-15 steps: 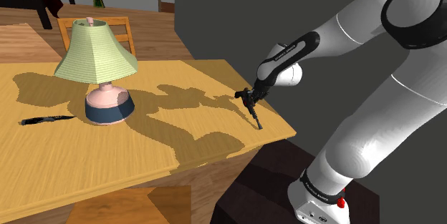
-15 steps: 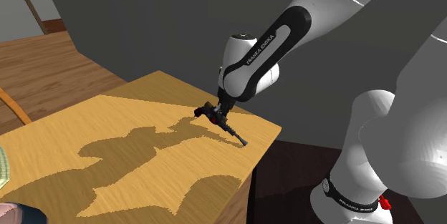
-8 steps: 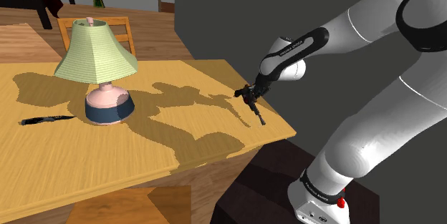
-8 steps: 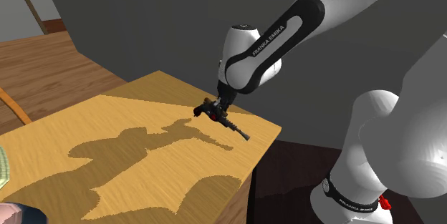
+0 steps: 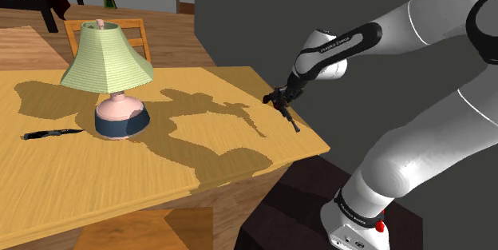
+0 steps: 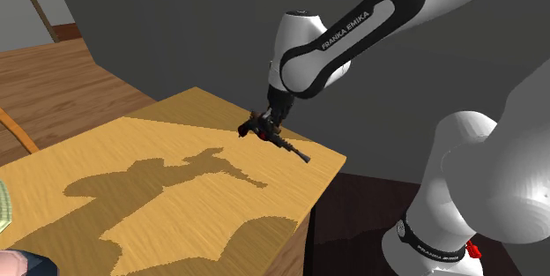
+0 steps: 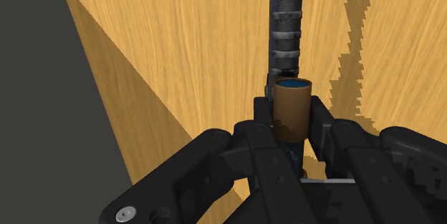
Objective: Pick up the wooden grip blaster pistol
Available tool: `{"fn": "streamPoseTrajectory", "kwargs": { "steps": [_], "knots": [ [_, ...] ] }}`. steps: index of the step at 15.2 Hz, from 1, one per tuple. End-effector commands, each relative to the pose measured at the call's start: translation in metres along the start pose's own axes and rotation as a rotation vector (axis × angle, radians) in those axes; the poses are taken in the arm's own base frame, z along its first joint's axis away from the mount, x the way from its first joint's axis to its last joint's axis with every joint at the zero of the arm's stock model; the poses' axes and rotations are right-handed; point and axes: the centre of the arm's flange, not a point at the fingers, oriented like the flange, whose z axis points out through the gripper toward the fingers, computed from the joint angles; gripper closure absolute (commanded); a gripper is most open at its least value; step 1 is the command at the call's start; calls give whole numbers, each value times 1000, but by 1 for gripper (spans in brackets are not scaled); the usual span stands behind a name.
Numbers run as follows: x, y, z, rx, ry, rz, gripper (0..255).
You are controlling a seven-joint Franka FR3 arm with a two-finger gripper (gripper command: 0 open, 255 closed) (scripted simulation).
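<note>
Shoulder view: pistol (image 5: 287, 113) is held clamped in the claw (image 5: 280, 97), raised higher off the surface (image 5: 120, 178) than 1 s ago.
Second exterior view: its shadow (image 6: 225, 165) is parted from it.
Wrist view: brown grip (image 7: 291, 106) is pinched; pickup is judged nearly done.

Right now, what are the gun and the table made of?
Gun: dark ribbed barrel with a dull finish, maybe metal or plastic. Its brown grip looks plain, possibly wood, but no grain shows. Table: wood, judging by the long yellow-brown grain streaks; smooth, fairly matte.
</note>
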Motion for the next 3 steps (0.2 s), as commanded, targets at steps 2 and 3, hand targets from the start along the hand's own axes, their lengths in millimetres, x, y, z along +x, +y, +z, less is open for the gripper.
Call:
{"fn": "streamPoseTrajectory", "kwargs": {
  "steps": [2, 3],
  "knots": [
    [3, -1, -12, 0, 0, 0, 255],
    [3, -1, -12, 0, 0, 0, 255]
  ]
}}
